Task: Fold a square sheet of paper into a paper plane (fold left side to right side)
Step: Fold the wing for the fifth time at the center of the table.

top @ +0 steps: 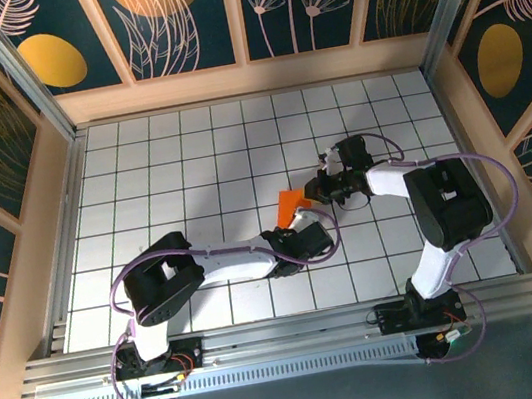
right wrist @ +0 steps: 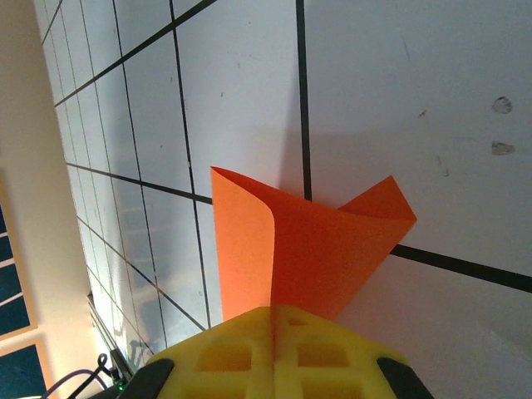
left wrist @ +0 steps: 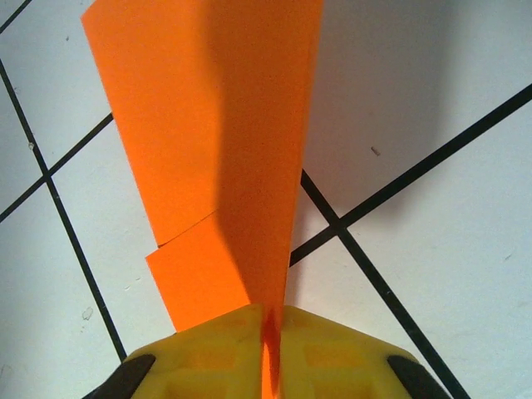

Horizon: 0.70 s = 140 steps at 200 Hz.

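Note:
The orange sheet of paper (top: 291, 202) is folded into a narrow, partly raised shape near the middle of the white grid table (top: 171, 174). My left gripper (top: 300, 217) reaches it from the near side. In the left wrist view its yellow fingers (left wrist: 216, 349) are shut on the paper's (left wrist: 224, 141) near end, and layered flaps fan away over the tiles. My right gripper (top: 317, 191) comes in from the right. In its wrist view my right gripper (right wrist: 273, 322) pinches a curled, doubled part of the paper (right wrist: 316, 249), which stands up off the table.
Wooden walls (top: 247, 79) ring the table on the far side and both flanks. A metal rail (top: 288, 336) with both arm bases runs along the near edge. Open tiles lie to the left and far side of the paper.

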### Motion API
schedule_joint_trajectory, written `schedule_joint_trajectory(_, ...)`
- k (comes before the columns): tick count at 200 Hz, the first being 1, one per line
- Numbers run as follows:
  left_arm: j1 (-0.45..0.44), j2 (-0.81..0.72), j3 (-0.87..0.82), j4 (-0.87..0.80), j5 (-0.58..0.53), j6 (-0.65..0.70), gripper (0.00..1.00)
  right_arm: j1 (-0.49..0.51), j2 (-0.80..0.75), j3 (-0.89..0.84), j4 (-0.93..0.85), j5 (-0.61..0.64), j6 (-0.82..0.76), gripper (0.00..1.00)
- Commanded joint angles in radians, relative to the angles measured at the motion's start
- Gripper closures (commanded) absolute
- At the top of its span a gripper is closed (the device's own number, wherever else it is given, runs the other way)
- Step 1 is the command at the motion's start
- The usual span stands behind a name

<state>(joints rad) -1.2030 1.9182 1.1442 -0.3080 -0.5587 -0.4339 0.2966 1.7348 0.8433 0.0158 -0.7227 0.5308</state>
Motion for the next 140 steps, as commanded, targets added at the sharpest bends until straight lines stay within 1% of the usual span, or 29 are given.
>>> schedule_joint_trajectory(1,-0.001,0.006,-0.02,0.025,-0.004,-0.02,0.92,0.0,0.008,0.016,-0.032,0.023,-0.02,1.0)
schedule_joint_trajectory(22,0.003,0.001,-0.028,0.044,0.021,-0.026,0.96,-0.016,-0.008,0.003,-0.041,0.037,-0.033,1.0)
schedule_joint_trajectory(26,0.004,0.0,-0.03,0.048,0.03,-0.028,0.96,-0.022,-0.014,-0.001,-0.043,0.04,-0.036,0.99)
schedule_joint_trajectory(60,0.029,-0.018,-0.047,0.094,0.114,-0.028,1.0,-0.087,-0.089,-0.043,-0.092,0.105,-0.079,0.8)
schedule_joint_trajectory(81,0.054,-0.044,-0.063,0.127,0.179,-0.025,1.0,-0.155,-0.153,-0.069,-0.131,0.147,-0.111,0.72)
schedule_joint_trajectory(99,0.088,-0.072,-0.084,0.165,0.267,-0.026,1.0,-0.205,-0.208,-0.083,-0.177,0.205,-0.148,0.64)
schedule_joint_trajectory(113,0.12,-0.091,-0.101,0.198,0.358,-0.031,1.0,-0.233,-0.25,-0.095,-0.199,0.245,-0.175,0.58)
schedule_joint_trajectory(140,0.187,-0.109,-0.132,0.279,0.552,-0.068,1.0,-0.248,-0.317,-0.134,-0.189,0.267,-0.206,0.48)
